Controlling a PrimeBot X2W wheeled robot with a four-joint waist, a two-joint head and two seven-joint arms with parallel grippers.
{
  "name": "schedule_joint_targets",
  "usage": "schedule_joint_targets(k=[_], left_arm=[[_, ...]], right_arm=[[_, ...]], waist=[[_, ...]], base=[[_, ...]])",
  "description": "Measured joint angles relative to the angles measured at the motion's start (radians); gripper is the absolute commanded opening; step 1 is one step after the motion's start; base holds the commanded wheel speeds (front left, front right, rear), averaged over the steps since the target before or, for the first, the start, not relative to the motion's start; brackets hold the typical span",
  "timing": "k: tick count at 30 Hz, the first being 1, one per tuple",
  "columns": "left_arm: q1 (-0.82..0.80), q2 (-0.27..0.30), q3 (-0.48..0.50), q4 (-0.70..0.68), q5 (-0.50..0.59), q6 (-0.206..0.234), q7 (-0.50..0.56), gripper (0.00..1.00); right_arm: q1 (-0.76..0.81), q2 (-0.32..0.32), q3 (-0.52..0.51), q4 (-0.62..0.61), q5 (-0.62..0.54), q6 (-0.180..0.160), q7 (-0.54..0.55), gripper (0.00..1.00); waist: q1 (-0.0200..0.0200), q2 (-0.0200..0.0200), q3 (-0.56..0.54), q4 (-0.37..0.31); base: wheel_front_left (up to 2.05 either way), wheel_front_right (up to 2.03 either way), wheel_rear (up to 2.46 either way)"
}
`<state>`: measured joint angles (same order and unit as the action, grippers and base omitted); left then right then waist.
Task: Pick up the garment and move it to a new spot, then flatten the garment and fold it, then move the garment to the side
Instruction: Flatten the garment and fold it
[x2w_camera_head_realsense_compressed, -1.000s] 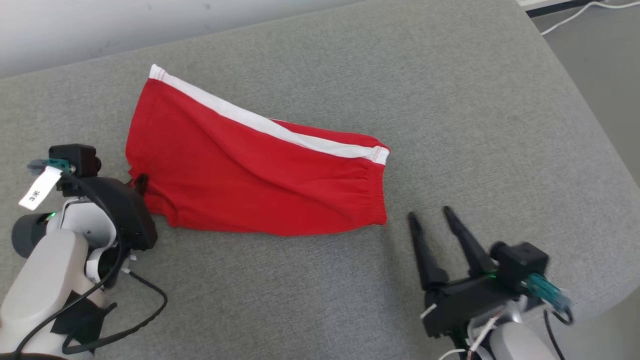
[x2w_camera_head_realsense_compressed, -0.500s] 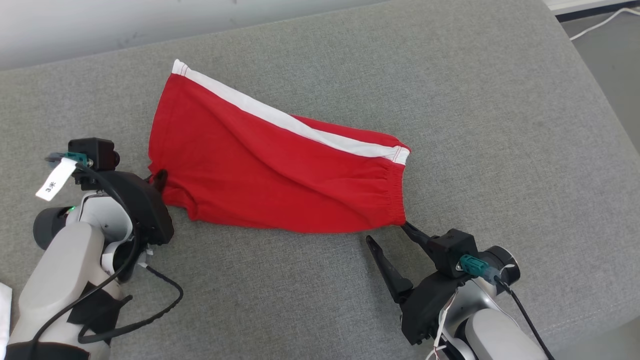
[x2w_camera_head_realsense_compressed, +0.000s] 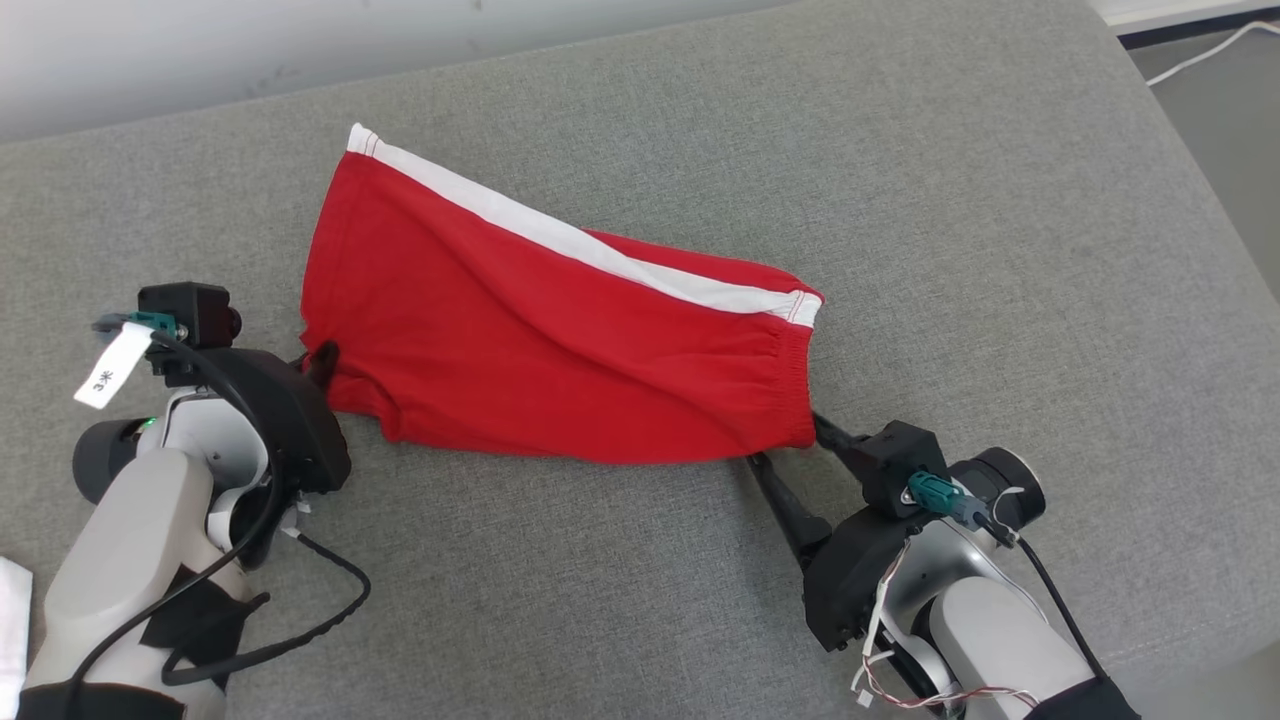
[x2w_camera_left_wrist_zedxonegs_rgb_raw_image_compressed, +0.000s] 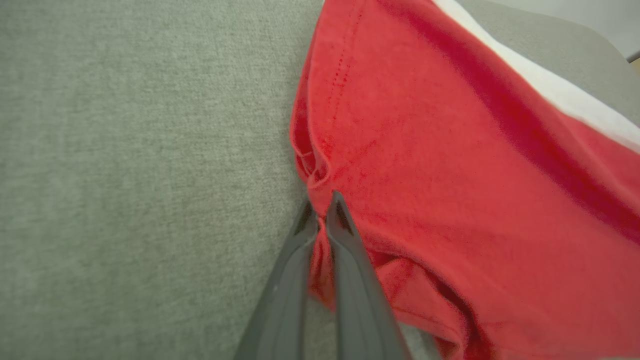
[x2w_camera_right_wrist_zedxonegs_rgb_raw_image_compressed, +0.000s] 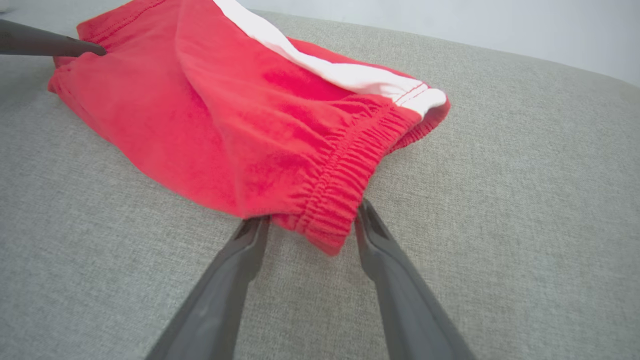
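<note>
Two claws were recorded at the red shorts (x2w_camera_head_realsense_compressed: 560, 340): left claw (x2w_camera_left_wrist_zedxonegs_rgb_raw_image_compressed: 322, 207) clamped on the hem, right claw (x2w_camera_right_wrist_zedxonegs_rgb_raw_image_compressed: 311, 217) held wide astride the waistband corner.

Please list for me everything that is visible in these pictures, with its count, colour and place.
shorts: one, red with a white side stripe, lying in the middle of the cushion
cushion: one, grey fabric, under everything
wall: one, pale, behind the cushion
cable: one, white, on the floor beyond the cushion's far right corner
left gripper: one, dark fingers, shut on the shorts' left edge
right gripper: one, dark fingers, open, one finger at each side of the waistband corner
</note>
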<state>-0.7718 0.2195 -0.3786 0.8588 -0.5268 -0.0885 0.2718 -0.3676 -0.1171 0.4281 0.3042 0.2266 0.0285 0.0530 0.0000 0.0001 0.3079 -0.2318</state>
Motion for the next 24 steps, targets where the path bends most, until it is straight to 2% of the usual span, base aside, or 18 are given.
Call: schedule_joint_targets(k=[1, 2, 3, 4, 14, 24], left_arm=[[-0.001, -0.001, 0.000, 0.001, 0.000, 0.000, -0.001, 0.00], [-0.001, -0.002, -0.001, 0.003, 0.000, 0.000, -0.001, 0.00], [-0.001, -0.002, -0.001, 0.005, 0.000, -0.001, -0.005, 0.00], [-0.001, -0.004, -0.002, 0.008, 0.000, -0.001, -0.009, 0.00], [-0.002, -0.017, -0.001, 0.047, -0.003, -0.008, -0.032, 0.00], [0.121, -0.069, -0.010, -0.003, -0.014, -0.010, -0.136, 0.00]], right_arm=[[-0.002, 0.001, 0.001, 0.006, 0.000, 0.003, 0.000, 0.40], [-0.003, 0.001, 0.002, 0.013, 0.000, 0.003, 0.000, 0.33], [-0.003, 0.002, 0.003, 0.017, 0.000, 0.003, 0.000, 0.13], [-0.004, 0.002, 0.003, 0.020, 0.000, 0.003, 0.000, 0.00], [-0.004, -0.001, -0.012, 0.047, 0.002, 0.003, -0.003, 0.00], [0.071, -0.080, -0.050, 0.019, 0.049, 0.034, -0.009, 0.00]], waist=[[0.0000, 0.0000, 0.000, 0.001], [0.0000, 0.0000, 0.000, 0.002], [0.0000, 0.0000, -0.001, 0.004], [0.0000, 0.0000, -0.001, 0.005], [0.0000, 0.0000, -0.023, 0.016], [0.0000, -0.0002, -0.069, 0.076]], base=[[0.00, 0.00, 0.00], [0.00, 0.00, 0.00], [0.00, 0.00, 0.00], [0.00, 0.00, 0.00], [0.00, 0.00, 0.00], [0.00, 0.00, 0.00]])
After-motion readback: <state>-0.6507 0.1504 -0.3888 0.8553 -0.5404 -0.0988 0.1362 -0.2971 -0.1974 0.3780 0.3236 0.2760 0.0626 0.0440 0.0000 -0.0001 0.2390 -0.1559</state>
